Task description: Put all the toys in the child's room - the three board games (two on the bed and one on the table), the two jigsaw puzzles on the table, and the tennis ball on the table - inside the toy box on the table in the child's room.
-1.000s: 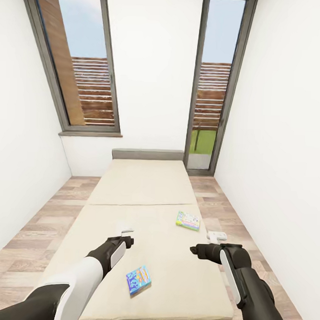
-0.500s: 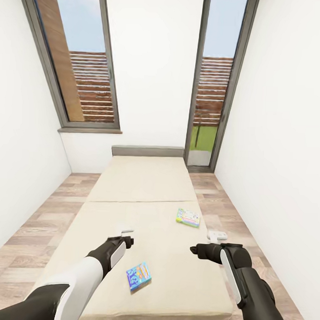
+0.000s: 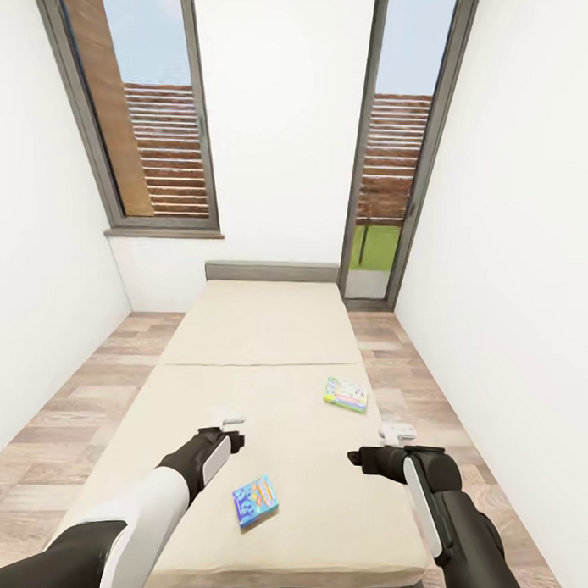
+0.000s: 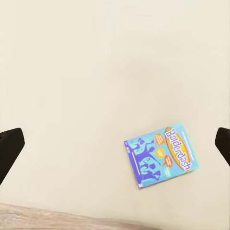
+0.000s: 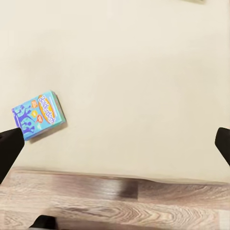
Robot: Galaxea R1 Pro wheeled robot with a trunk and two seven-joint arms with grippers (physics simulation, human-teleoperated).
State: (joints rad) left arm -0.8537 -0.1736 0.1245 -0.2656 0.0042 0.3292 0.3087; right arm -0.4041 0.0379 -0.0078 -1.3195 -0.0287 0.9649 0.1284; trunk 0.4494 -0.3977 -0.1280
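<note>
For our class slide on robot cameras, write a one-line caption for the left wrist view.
Left wrist view: a blue Balderdash board game lies flat on the beige bed, between the open end effector's dark fingertips.

A long beige bed (image 3: 266, 369) runs toward 12 o'clock, headboard against a white wall, wood-plank floor (image 3: 65, 413) on both sides, tall grey-framed windows (image 3: 139, 119) at 11 and 1 showing daylight

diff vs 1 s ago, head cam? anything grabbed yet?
Nothing grabbed. The whole picture has shifted: the bed and windows sit slightly higher and more of its near end shows, so the camera moved, not the things. Both board games, the blue one and the green one, lie flat on the bed as before. Left gripper and right gripper keep hovering above it, jaws open and empty.
</note>
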